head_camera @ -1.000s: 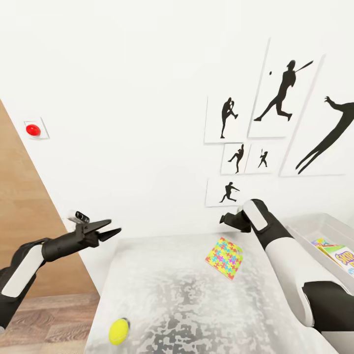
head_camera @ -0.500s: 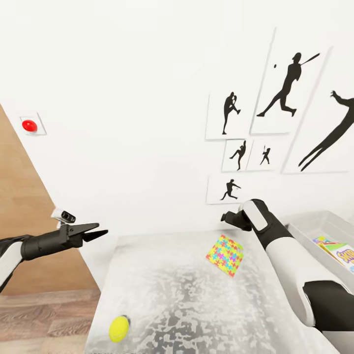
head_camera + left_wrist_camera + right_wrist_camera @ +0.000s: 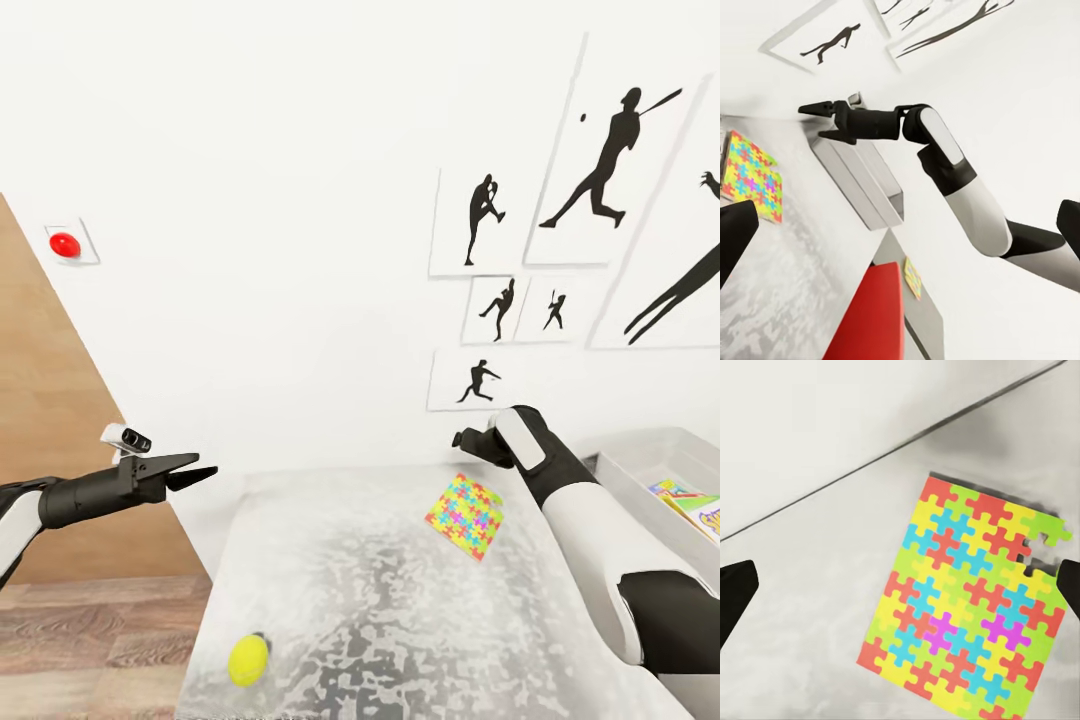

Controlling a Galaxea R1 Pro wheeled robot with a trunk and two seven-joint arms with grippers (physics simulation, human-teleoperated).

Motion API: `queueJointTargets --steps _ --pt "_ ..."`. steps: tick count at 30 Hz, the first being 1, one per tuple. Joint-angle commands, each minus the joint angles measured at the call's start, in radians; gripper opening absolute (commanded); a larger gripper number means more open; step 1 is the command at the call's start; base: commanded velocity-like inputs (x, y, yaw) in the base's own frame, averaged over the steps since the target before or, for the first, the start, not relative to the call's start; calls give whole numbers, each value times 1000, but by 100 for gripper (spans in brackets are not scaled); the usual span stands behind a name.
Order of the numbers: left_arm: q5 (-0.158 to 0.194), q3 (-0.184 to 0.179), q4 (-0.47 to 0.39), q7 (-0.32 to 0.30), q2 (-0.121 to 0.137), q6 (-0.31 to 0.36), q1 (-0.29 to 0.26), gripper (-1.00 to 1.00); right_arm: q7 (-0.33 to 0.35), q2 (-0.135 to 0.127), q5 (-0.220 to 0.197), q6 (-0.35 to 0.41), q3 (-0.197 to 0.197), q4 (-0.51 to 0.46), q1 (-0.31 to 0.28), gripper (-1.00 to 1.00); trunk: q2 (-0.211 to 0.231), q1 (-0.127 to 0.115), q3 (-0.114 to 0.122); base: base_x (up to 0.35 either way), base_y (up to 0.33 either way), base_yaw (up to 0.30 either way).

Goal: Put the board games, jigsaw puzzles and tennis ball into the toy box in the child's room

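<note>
We note the right gripper (image 3: 821,120) open and empty above the jigsaw puzzle (image 3: 465,514) near the table's (image 3: 380,640) far edge, left gripper (image 3: 190,472) open off its corner — a shallow pinch risks sliding the flat box.

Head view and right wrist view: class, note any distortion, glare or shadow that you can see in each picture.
Head view: the wall prints lean outward, wide-angle distortion; the table shows mottled glare; a small shadow under the tennis ball. Right wrist view: jigsaw puzzle sharp, a soft grey shadow beyond it.
</note>
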Motion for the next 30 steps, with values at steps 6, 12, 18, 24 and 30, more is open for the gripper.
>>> queueJointTargets --steps 6,12,18,24,30 --pt "2 -1 2 -3 7 4 -1 100 -8 -3 -10 -17 40 -1 -1 100 -2 1 -12 0 0 74" --pt "2 -1 1 -3 8 4 -1 100 -8 -9 -10 -47 47 -1 -3 100 -2 1 -22 0 0 75" --pt "2 -1 1 -2 10 4 -1 100 -9 -13 -9 -53 47 0 -7 100 -2 1 -31 0 0 75" --pt "1 0 1 -2 11 3 -1 100 -16 -11 46 -56 46 1 -10 100 -2 1 -41 0 0 75" --pt "1 0 1 -2 12 3 -1 100 -16 -11 161 -58 35 2 -11 100 -2 1 -51 0 0 75"
